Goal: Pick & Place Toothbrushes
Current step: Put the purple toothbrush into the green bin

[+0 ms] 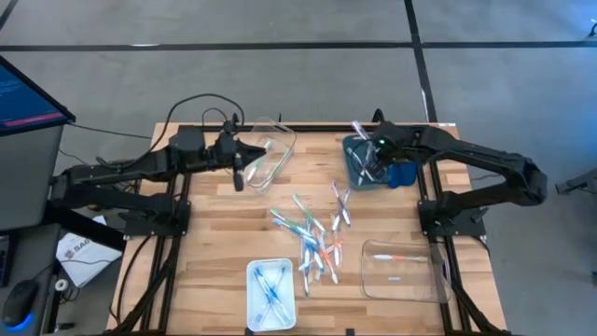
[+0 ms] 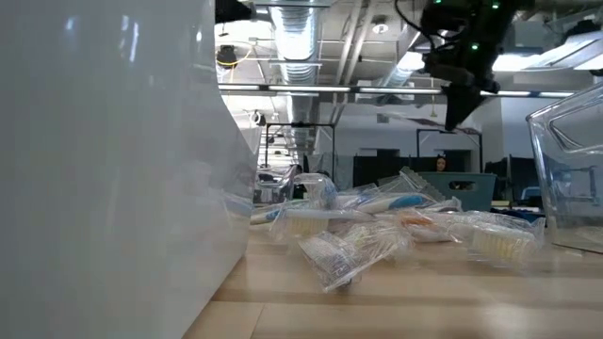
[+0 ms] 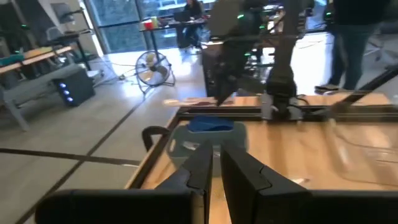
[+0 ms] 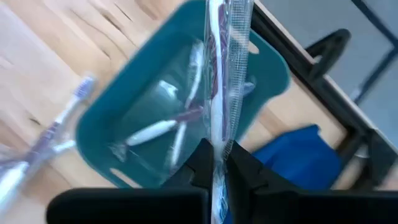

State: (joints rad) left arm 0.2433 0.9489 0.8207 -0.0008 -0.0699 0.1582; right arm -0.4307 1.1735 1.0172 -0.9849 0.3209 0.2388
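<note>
A: Teal bin [image 1: 358, 175] at about 1 o'clock on the tabletop [image 1: 215, 252], what's in it?

B: A few toothbrushes already, seen through the right wrist view. Right gripper [image 4: 216, 163] hangs over that bin, fingers pinching a wrapped toothbrush [image 4: 222, 74], not dropped yet. Blue cloth [image 4: 297, 155] just beside the bin.

A: Left side?

B: Left gripper [image 1: 240, 173] at 11 o'clock, fingers pressed together, nothing in them, moving next to the clear tub [image 1: 271, 149]. That tub looks to have at least one toothbrush in it, can't be sure.

A: What's left loose?

B: Pile of toothbrushes [image 1: 315, 233] at centre, drifting toward 5 o'clock. Roughly a dozen, hard to count, overlapping. Low view shows them still in wrappers.

A: Other containers?

B: White tray [image 1: 270, 293] at 6 o'clock holds a few blue-ish ones. Clear box [image 1: 403, 271] at 5 o'clock has one or two with orange-pink parts.

A: So sorting by colour?

B: Looks like it, my guess only. Progress: under halfway I'd say. A handful placed across four containers, one in hand over the teal bin, most of the pile untouched.
</note>
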